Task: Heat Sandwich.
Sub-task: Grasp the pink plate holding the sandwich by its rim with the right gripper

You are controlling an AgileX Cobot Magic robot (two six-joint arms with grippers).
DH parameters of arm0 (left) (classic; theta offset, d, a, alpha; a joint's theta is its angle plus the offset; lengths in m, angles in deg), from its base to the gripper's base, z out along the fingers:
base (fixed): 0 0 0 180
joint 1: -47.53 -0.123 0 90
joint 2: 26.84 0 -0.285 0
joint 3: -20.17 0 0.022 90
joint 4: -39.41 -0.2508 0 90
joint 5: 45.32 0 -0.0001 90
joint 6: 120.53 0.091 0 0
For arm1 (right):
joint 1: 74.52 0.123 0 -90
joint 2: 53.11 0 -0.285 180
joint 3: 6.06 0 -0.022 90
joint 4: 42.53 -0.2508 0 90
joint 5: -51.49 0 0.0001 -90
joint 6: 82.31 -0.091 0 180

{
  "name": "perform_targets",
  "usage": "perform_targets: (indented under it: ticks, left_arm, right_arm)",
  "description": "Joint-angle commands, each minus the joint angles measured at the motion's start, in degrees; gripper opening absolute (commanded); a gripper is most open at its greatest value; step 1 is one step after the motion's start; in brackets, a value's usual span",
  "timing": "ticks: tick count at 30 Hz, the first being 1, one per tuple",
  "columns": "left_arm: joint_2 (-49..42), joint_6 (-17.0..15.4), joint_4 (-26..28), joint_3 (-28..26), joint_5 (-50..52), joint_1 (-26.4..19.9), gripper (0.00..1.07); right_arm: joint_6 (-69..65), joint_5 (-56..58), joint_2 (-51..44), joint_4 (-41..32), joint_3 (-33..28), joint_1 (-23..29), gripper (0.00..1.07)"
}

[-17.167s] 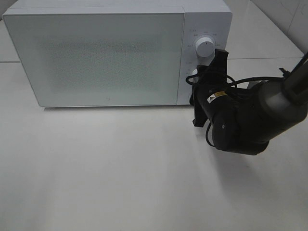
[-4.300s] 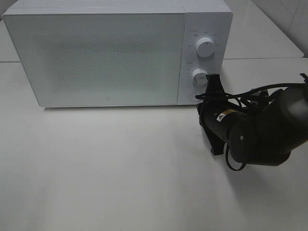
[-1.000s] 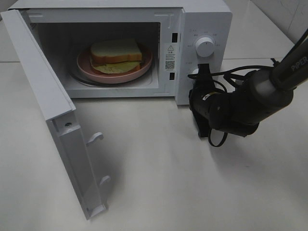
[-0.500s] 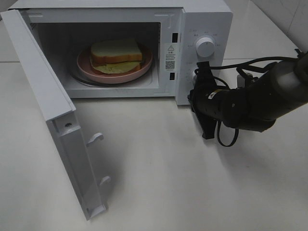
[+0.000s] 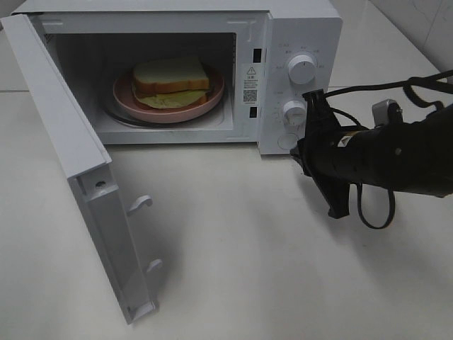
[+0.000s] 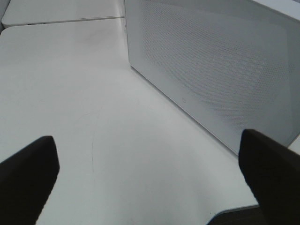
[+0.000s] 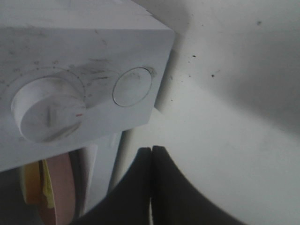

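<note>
The sandwich (image 5: 171, 76), white bread with yellow-green filling, lies on a round pink plate (image 5: 212, 95) inside the open white microwave (image 5: 301, 32). An edge of the sandwich (image 7: 30, 185) and of the plate (image 7: 63, 187) shows in the right wrist view. My right gripper (image 5: 303, 152) is shut and empty, just in front of the control panel's lower right corner, below the lower knob (image 5: 294, 111) and by the round button (image 7: 132, 86). My left gripper (image 6: 150, 180) is open and empty over the table, outside the exterior high view, facing the door's outer side (image 6: 220, 70).
The microwave door (image 5: 67, 156) stands swung out to the front left, with two latch hooks (image 5: 140, 203) on its edge. The upper knob (image 5: 302, 69) sits above the lower one. The white table (image 5: 248, 269) extends in front.
The door, shut 4.3 s ago, now stands open. In the last second my right gripper has drawn back to the right, away from the control panel. The sandwich has not moved.
</note>
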Motion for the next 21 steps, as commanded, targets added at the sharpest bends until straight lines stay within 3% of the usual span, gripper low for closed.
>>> perform_targets:
  ticks: [1,21]
  left_arm:
    - [-1.5,-0.1,0.3,0.1,0.6,-0.2,1.01]
    - [-1.5,-0.1,0.3,0.1,0.6,-0.2,1.01]
  right_arm:
    - [5.3,4.9,-3.8,0.7,-1.5,-0.1,0.01]
    - [34.8,32.8,-19.0,0.7,-2.1,-0.1,0.02]
